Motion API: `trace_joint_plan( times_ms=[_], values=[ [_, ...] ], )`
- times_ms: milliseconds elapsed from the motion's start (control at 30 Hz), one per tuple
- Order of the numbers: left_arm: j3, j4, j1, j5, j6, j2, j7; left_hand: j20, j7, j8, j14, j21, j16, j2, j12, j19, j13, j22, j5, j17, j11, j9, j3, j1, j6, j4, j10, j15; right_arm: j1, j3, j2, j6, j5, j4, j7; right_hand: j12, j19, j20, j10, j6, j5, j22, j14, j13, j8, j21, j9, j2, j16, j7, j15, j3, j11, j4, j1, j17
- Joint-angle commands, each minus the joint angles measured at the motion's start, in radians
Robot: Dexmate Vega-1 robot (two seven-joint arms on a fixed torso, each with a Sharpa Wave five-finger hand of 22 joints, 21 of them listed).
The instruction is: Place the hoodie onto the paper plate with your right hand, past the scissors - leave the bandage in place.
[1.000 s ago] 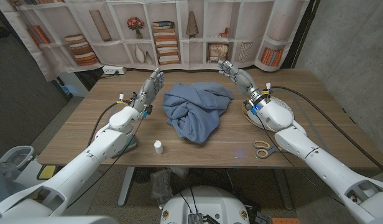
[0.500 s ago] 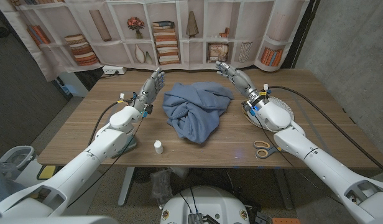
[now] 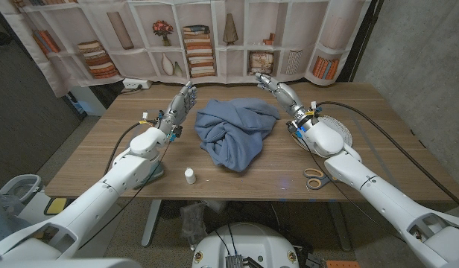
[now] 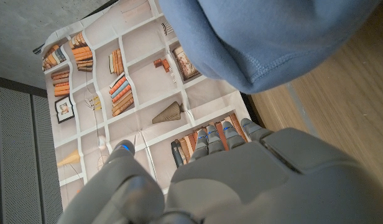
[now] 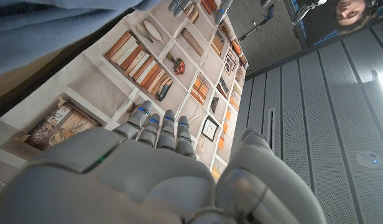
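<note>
Wooden table (image 3: 103,160), with a printed bookshelf backdrop (image 3: 200,45) hanging behind it. Going left to right: my left hand (image 3: 181,103) hovers just beside the hoodie's left edge, fingers straight and apart, holding nothing. Near the front edge there's a small white bottle-looking thing (image 3: 190,176), which might be the bandage but I honestly can't tell, so I'm steering clear of it. The hoodie (image 3: 235,132) is a crumpled blue heap in the middle of the table, not on the plate yet. My right hand (image 3: 278,89) is up at the hoodie's far right corner, fingers spread and reaching toward the cloth, nothing in its grasp. The fingertips are well clear of the fabric, not touching it. Right behind that wrist is the plate (image 3: 341,134), mostly hidden by my arm. The scissors (image 3: 316,179) lie nearer me on the right, well apart from the hoodie.

So I reckon I'm at the reach step, grab not made yet. Next I need to drop the right hand into the bunched folds, close on a good wad of cloth, lift, and carry it right onto the plate, keeping the trailing fabric off the scissors.
</note>
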Motion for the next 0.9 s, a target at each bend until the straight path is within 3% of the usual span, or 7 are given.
trace_joint_plan(
  times_ms=[33, 900],
  values=[
    [-0.006, -0.001, 0.002, -0.003, -0.006, 0.006, -0.008, -0.065, 0.001, 0.006, 0.003, 0.006, 0.005, 0.0, 0.003, 0.004, 0.003, 0.002, 0.003, 0.003, 0.0, 0.003, -0.005, 0.014, 0.008, 0.003, 0.0, 0.0, 0.023, -0.018, 0.012, 0.011, -0.06, 0.01, -0.023, -0.001, 0.008, -0.033, 0.004, 0.004, -0.001, 0.004, 0.002, 0.001, -0.002, -0.006, 0.002, 0.0, 0.0, -0.007, -0.002, 0.003, -0.006, -0.006, 0.014, 0.002],
    [-0.02, -0.025, 0.025, -0.006, -0.013, 0.02, 0.001, -0.056, 0.002, 0.006, 0.003, 0.004, 0.004, 0.002, 0.002, 0.006, 0.004, 0.002, 0.002, 0.003, 0.001, 0.003, -0.01, 0.018, 0.011, 0.002, 0.0, 0.002, 0.067, -0.055, 0.006, -0.008, -0.168, 0.003, -0.044, -0.004, 0.01, -0.032, 0.002, -0.003, 0.0, 0.005, 0.001, 0.002, -0.004, -0.019, 0.003, 0.001, -0.002, -0.011, -0.003, 0.003, -0.009, -0.015, 0.026, 0.002]
  ],
)
